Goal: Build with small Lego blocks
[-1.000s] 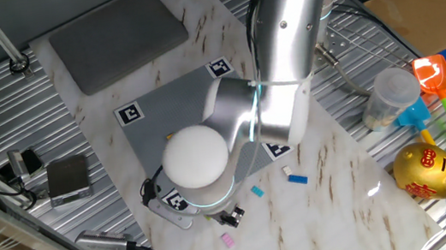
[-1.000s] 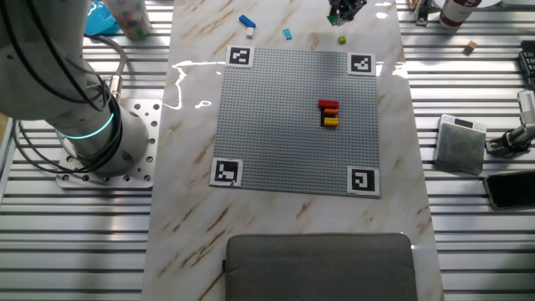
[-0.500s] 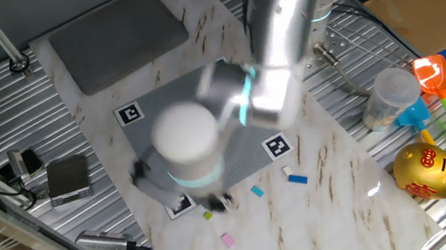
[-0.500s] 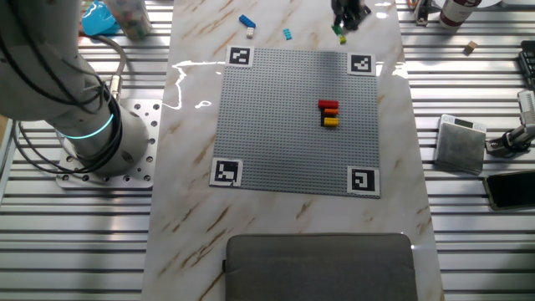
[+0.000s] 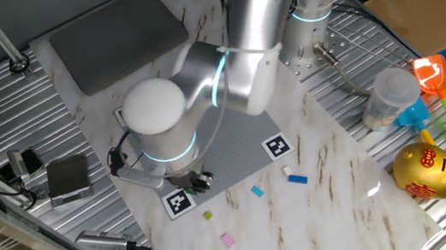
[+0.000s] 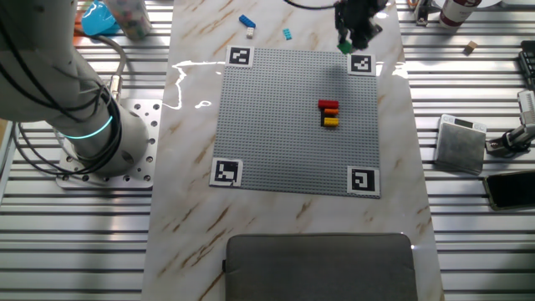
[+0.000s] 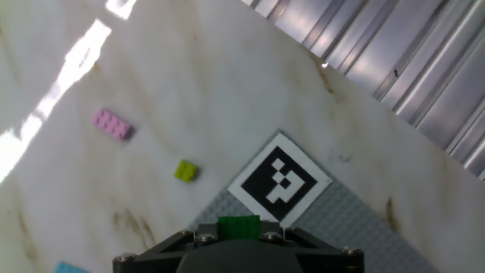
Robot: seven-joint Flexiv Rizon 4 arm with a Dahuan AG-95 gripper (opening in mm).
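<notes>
My gripper point(image 7: 239, 236) is pinched shut on a green block point(image 7: 239, 225). My hand view and a fixed view show that. I hang over the plate's point(image 6: 284, 125) corner marker point(image 7: 280, 181). Past it, on the bare marble, lie a yellow-green block point(image 7: 186, 171) and a pink block point(image 7: 113, 124).
</notes>
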